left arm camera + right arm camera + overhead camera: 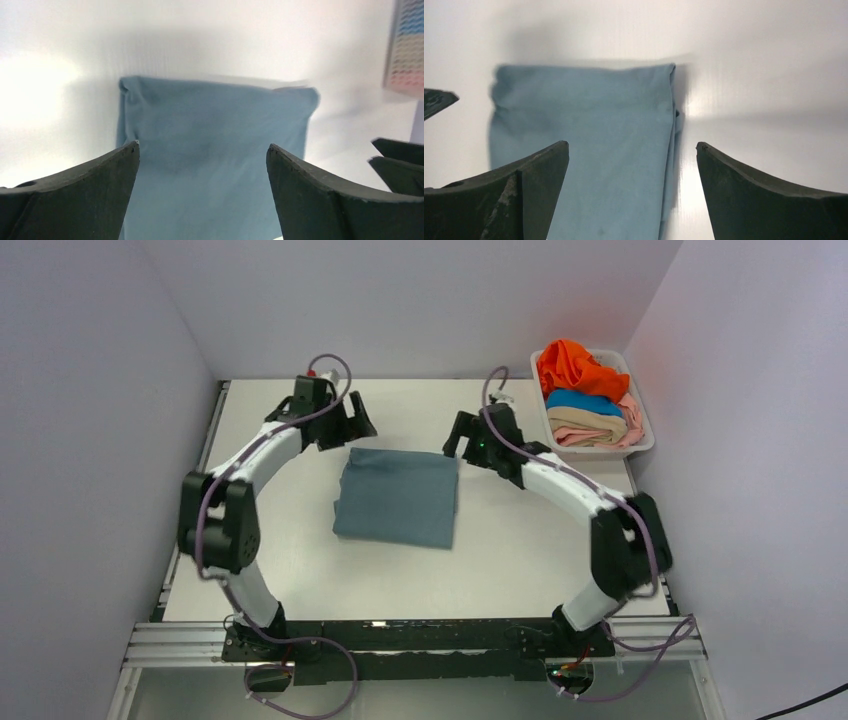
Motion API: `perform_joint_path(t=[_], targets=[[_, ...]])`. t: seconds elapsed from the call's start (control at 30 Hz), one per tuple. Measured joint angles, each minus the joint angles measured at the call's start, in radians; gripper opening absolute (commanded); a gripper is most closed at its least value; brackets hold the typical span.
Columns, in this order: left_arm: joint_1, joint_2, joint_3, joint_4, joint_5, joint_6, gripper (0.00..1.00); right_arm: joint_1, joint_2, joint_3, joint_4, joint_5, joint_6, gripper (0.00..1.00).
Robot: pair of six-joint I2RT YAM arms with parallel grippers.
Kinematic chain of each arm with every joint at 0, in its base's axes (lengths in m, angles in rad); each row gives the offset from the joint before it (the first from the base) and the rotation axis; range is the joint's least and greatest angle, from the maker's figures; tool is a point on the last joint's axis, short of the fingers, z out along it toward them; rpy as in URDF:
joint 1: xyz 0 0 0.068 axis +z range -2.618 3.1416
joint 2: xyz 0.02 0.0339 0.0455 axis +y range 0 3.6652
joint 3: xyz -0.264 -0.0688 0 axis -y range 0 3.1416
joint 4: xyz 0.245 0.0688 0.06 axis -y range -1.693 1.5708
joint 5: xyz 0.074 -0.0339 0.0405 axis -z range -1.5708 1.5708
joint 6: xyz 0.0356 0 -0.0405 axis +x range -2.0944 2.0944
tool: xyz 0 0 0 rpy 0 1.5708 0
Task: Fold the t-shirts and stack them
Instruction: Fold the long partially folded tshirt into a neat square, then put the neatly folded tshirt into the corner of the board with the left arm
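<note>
The dusty grey-blue t-shirt (398, 497) lies flat in the middle of the table (520, 550), already reduced to a rough rectangle, with its slightly longer sides running from left to right. The left gripper (352, 426) hangs over its far-left corner and the right gripper (455, 442) over its far-right corner. In both wrist views the fingers (100, 200) stand wide apart with nothing between them, and the cloth is not gripped.

The step in hand looks like taking the two far corners for one more fold toward the near edge. To do it well, both grippers should come down together, each closing on every layer at its corner. The right wrist view shows stacked edges along the right side that could slip apart if only the top layer is caught. Lift just enough to clear the cloth; carry both corners at an even pace so the fold line runs parallel to the far edge; lay them on the near corners before letting go.

The white basket (648, 436) sits in the far-right corner of the table, holding the orange t-shirt (580, 368), the bright blue t-shirt (585, 400), the tan t-shirt (585, 421) and the pale pink t-shirt (633, 418). Only the orange one is crumpled; the others lie folded and stacked, so the task seems to be well under way.
</note>
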Motion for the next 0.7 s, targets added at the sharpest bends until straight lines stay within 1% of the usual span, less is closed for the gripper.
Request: perform_joint_path(t=[0.1,0.2,0.27,0.33,0.43,0.5,0.57,0.7], targets=[[0.004,-0.209,-0.07,0.018,-0.084,0.015,0.99,0.002,-0.218,-0.085,-0.006,0.087,0.003,1.0],[0.005,-0.376,-0.156,0.04,-0.161,0.029,0.99,0.004,-0.469,-0.251,0.005,0.162,0.033,1.0],[0.005,-0.418,-0.207,0.045,-0.187,0.037,0.99,0.004,-0.593,-0.365,0.006,0.189,0.051,1.0],[0.006,-0.409,-0.266,0.06,-0.192,0.044,0.98,0.004,-0.699,-0.478,-0.027,0.214,0.067,1.0],[0.006,-0.343,-0.371,0.055,-0.183,0.046,0.87,0.004,-0.79,-0.557,-0.108,0.236,0.075,1.0],[0.006,-0.287,-0.42,0.044,-0.171,0.045,0.76,0.004,-0.843,-0.571,-0.166,0.246,0.077,1.0],[0.006,-0.243,-0.437,0.036,-0.161,0.042,0.66,0.004,-0.879,-0.571,-0.19,0.25,0.078,1.0],[0.007,-0.167,-0.427,0.059,-0.134,0.032,0.4,0.004,-0.93,-0.593,-0.189,0.241,0.078,1.0]])
